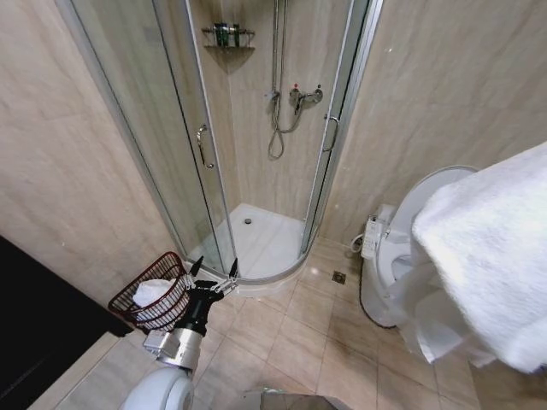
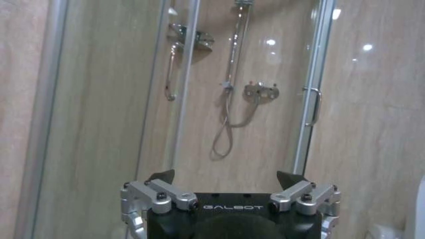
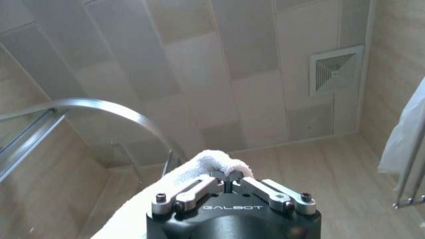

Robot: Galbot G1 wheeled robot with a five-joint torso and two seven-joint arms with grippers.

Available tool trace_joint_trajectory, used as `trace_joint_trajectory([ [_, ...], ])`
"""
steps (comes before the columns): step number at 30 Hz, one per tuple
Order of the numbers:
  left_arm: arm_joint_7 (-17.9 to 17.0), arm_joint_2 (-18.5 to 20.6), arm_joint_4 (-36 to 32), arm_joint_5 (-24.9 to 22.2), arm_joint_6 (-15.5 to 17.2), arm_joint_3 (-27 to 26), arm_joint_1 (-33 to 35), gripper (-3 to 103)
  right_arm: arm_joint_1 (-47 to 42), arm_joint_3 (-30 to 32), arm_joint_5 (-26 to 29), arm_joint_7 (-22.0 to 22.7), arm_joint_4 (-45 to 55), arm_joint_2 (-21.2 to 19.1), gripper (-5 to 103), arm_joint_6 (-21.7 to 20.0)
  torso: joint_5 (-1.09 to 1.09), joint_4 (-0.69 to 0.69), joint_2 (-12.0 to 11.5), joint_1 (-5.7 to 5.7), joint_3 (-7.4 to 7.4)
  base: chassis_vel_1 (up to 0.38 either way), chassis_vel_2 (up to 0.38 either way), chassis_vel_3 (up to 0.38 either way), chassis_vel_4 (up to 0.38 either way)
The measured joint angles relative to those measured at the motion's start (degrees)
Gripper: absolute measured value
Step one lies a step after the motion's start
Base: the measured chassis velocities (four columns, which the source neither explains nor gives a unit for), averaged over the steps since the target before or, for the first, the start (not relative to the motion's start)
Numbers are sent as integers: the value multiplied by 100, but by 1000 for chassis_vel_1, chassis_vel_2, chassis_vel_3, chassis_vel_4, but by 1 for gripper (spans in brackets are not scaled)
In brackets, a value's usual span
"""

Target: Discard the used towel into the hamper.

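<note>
- The towel is pinched in the closed right gripper, raised high.
- The hamper is seen low, just beside the spread, empty left gripper.
- Carrying appears underway; lowering the towel across to the hamper is called for.

Left gripper low, jaws apart; right gripper raised, clamped.

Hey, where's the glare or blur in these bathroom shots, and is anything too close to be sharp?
Left wrist view: bright ceiling-light spots glare on the glossy wall tile, picture soft throughout. Head view: the white towel looms large and close at the right edge, and straight shower frames bow outward. Right wrist view: the towel near the right claw looks hazy.
</note>
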Motion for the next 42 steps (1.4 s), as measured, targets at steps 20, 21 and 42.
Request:
trace_joint_trajectory([
  [20, 0, 0, 0, 0, 0, 0, 0, 100, -39, 90, 107, -34, 0, -15, 1, 36, 0, 1, -26, -11, -14, 86, 84, 86, 90],
  [21, 0, 0, 0, 0, 0, 0, 0, 100, -36, 77, 106, -34, 0, -7, 1, 36, 0, 1, -27, -12, -15, 126, 130, 132, 131],
  [42, 0, 0, 0, 0, 0, 0, 0, 100, 7, -61, 3, -119, 0, 64, 1, 35, 0, 1, -35, -17, -20, 114, 108, 109, 103],
])
